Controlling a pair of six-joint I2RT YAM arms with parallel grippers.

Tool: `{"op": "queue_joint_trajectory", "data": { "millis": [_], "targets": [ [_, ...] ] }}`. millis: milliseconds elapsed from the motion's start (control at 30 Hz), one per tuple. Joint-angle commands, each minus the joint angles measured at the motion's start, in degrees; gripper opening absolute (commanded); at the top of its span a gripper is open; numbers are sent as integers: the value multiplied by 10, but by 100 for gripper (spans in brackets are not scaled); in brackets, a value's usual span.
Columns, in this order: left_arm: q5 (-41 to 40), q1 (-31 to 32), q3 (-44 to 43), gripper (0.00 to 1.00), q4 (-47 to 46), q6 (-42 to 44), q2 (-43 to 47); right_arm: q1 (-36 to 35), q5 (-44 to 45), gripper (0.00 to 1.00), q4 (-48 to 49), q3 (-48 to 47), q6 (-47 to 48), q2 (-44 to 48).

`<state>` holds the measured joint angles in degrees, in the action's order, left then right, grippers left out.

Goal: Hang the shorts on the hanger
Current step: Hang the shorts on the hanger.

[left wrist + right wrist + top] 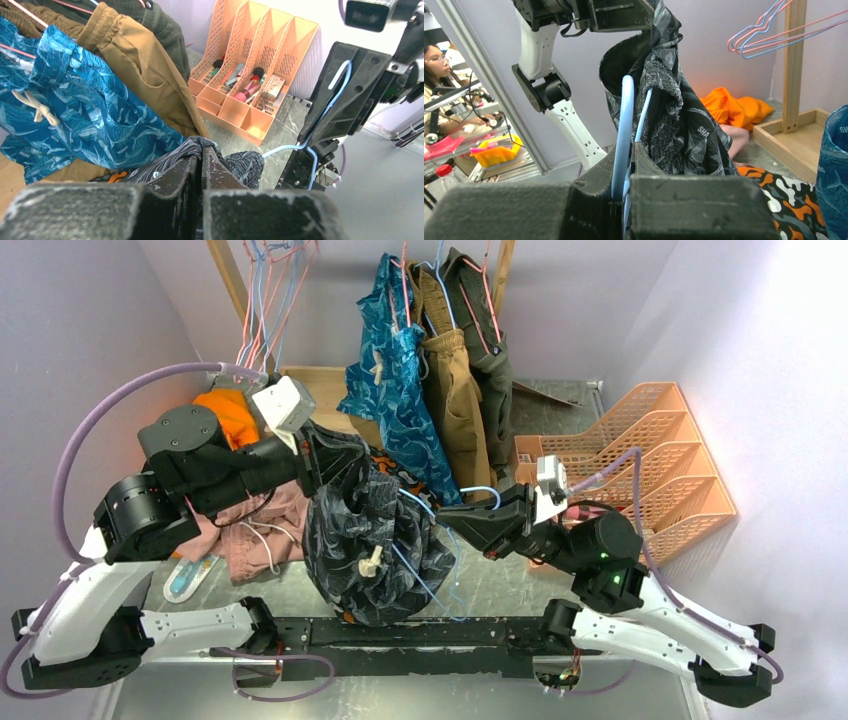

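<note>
left claw (202,156) pinches the shorts (372,535) aloft so they hang open. right claw (630,150) pinches the hanger (626,110), aimed inside.

One end of the hanger (626,125) is out of sight inside the shorts (674,115), and its hook sticks out past the pinching jaws of the right gripper (630,152). Fabric wraps the tips of the left gripper (202,157). The items in the orange file rack (295,45) include a pink bottle and a small box. The picture's left edge cuts off a person (441,82).
</note>
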<state>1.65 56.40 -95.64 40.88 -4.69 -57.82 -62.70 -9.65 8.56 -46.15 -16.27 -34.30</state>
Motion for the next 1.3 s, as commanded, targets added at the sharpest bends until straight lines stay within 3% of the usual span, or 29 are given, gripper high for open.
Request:
{"op": "queue_joint_trajectory", "data": {
  "millis": [0, 100, 333, 433, 600, 733, 1033, 1267],
  "targets": [
    [33, 3, -47, 7, -27, -4, -3, 0, 4, 0, 105, 55, -22, 27],
    [7, 3, -45, 12, -31, -10, 8, 0, 16, 0, 145, 76, -26, 37],
    [0, 3, -20, 69, -39, -28, 47, 0, 35, 0, 230, 116, -41, 42],
    [-7, 3, -18, 84, -35, -33, 61, 0, 41, 0, 263, 130, -49, 40],
    [-6, 3, -11, 89, -53, -28, 86, 0, 43, 0, 289, 139, -56, 35],
    [44, 3, -3, 88, -60, 14, 86, 0, 22, 0, 260, 123, -47, 32],
    [263, 3, -20, 91, 52, 145, -7, 0, -33, 0, 161, 83, -34, 52],
    [296, 3, -53, 89, 124, 216, -52, 0, -62, 0, 117, 66, -26, 53]
  ]
}}
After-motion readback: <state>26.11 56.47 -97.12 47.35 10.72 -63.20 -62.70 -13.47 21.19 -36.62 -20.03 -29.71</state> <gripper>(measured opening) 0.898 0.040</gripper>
